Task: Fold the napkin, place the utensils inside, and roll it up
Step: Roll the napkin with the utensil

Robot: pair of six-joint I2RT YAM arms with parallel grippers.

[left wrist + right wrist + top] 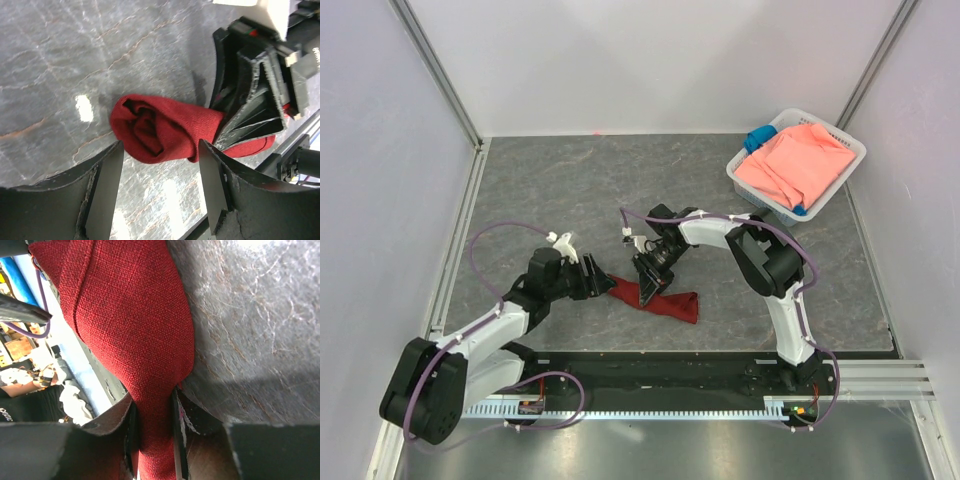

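Currently the napkin point(672, 304) is a rolled maroon tube lying flat on the bench point(570, 190), close to the near edge and between the two arms. In the left wrist view its open end shows spiral layers. Utensils not visible.

Right claw point(646, 288) is narrow and clamped on the napkin. In the right wrist view both fingers point(131, 432) press into the cloth from either side, part-way along the roll.

Left claw point(599, 282) is wide, holding nothing. Its fingers point(107, 185) straddle the left end of the roll, with no clear gap to the cloth on either side.

The two claws sit near each other on the same roll, left one at the end and right one further along.

White basket point(760, 200) is at the far right of the bench, well apart, holding a salmon-pink cloth point(798, 160) and a blue cloth point(757, 138).
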